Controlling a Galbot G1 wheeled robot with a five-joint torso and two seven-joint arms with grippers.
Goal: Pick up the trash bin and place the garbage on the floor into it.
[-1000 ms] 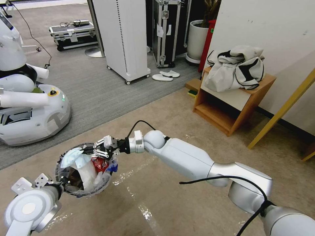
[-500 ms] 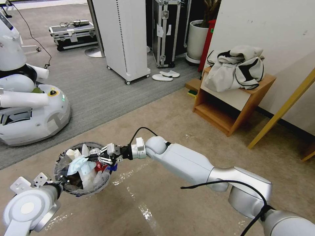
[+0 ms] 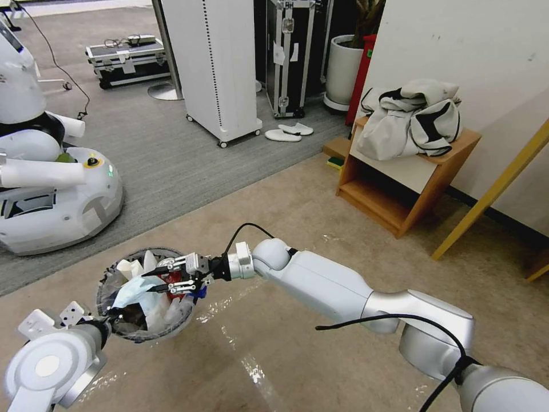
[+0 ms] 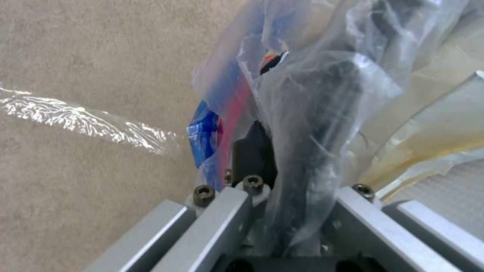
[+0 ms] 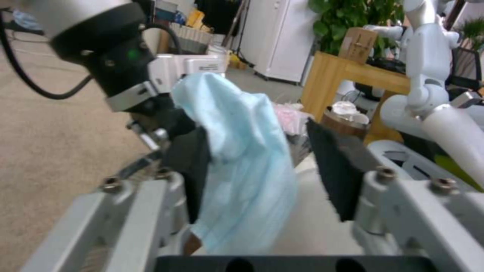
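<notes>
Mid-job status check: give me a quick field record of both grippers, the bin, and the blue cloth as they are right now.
left gripper: shut on the trash bin's bagged rim, holding the bin above the floor
right gripper: over the bin mouth, jaws open
trash bin: small, round, lined with a clear plastic bag, nearly full
light-blue cloth: between the open pads in the right wrist view, lying against one pad, draped on the pile in the bin
other contents: white papers, a red item
floor: beige, shiny streaks beside the bin
</notes>
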